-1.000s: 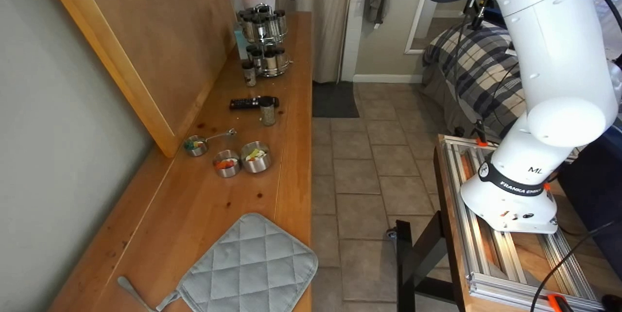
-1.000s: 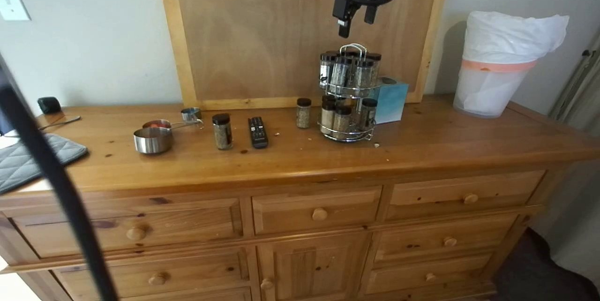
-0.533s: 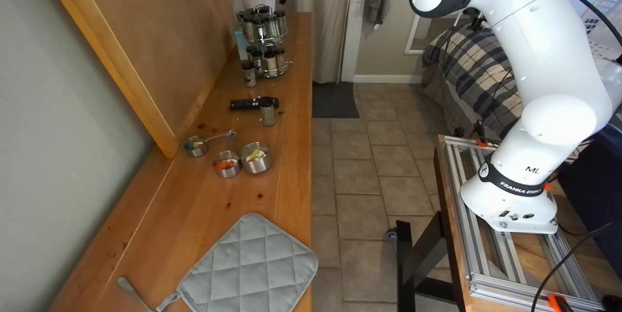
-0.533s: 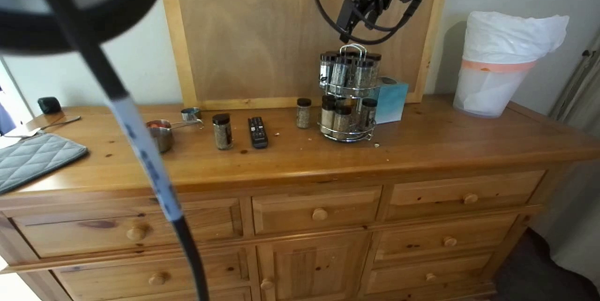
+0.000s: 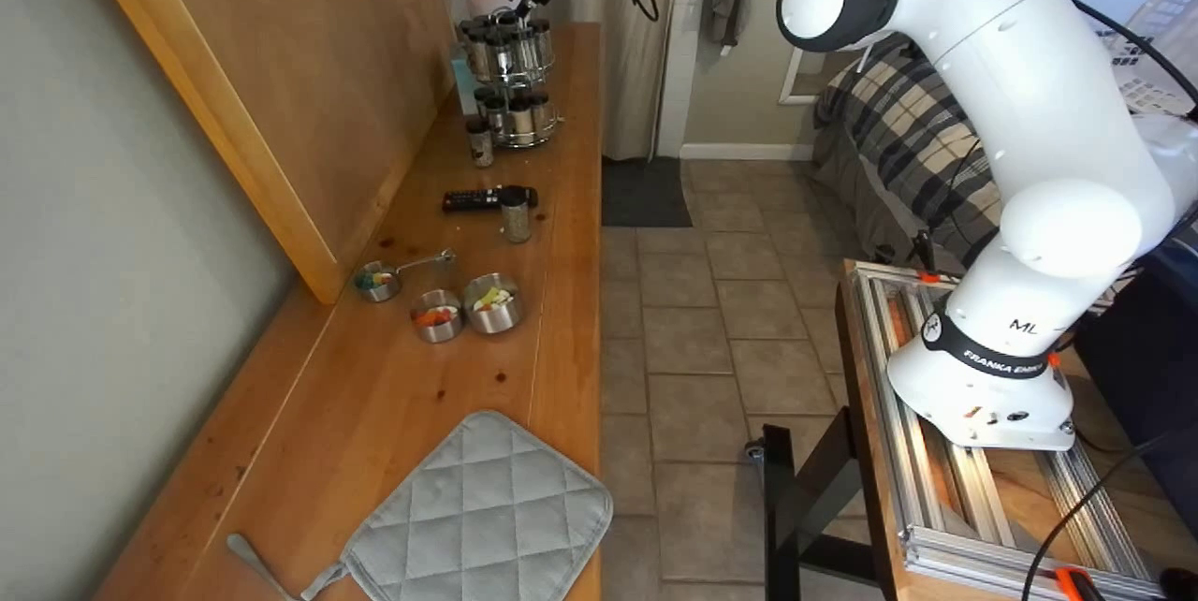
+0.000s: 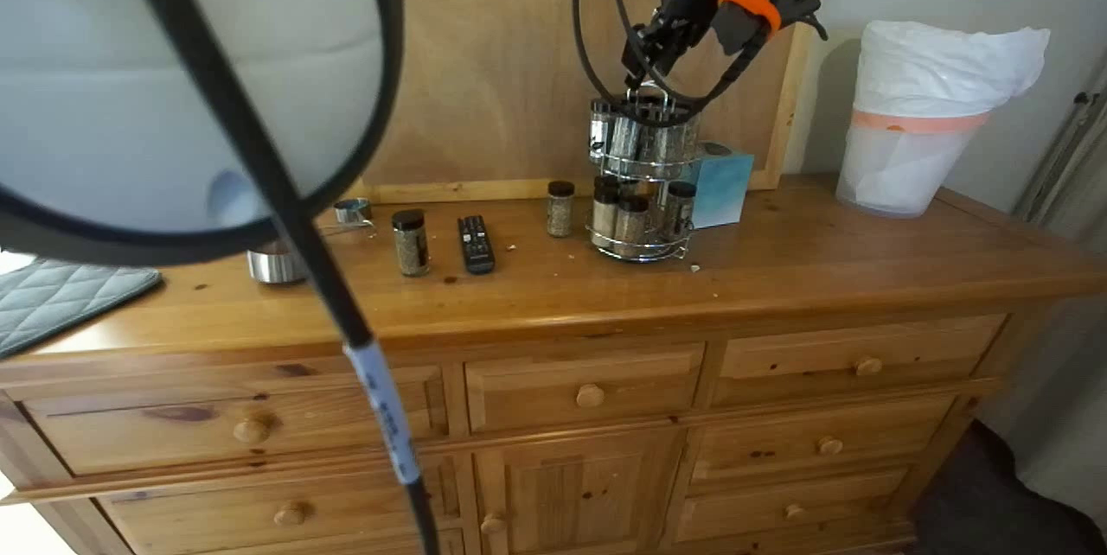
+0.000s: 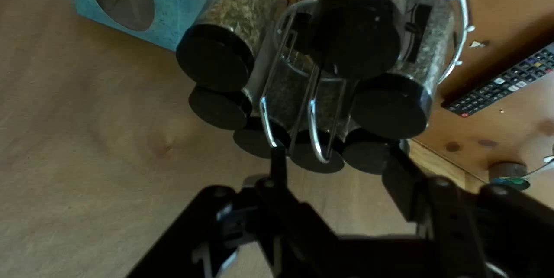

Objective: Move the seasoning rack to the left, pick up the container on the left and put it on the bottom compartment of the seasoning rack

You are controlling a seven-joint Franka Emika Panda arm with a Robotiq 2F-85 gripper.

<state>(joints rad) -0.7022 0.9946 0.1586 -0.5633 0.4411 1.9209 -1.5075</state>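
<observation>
The two-tier wire seasoning rack (image 5: 527, 141) stands on the wooden dresser top and holds jars with black lids on both tiers; it also shows in an exterior view (image 6: 642, 256). One jar (image 6: 559, 211) stands just left of the rack, and another jar (image 6: 411, 245) stands further left, past the remote. My gripper (image 6: 635, 78) is just over the rack's top, tilted. In the wrist view my gripper (image 7: 336, 150) is open and empty. One fingertip is close to the rack's wire handle (image 7: 318, 150), and the fingers are part open. Whether it touches the handle cannot be told.
A black remote (image 6: 476, 245) lies between the two jars. Metal measuring cups (image 5: 493, 303) with food and a grey oven mitt (image 5: 482, 517) are further along. A blue tissue box (image 6: 723, 183) is behind the rack. A lined bin (image 6: 908, 149) stands to its right.
My gripper has come down to the rack's top and tilted. An arm link and cable now cover the upper left of an exterior view. The rack and jars have not moved.
</observation>
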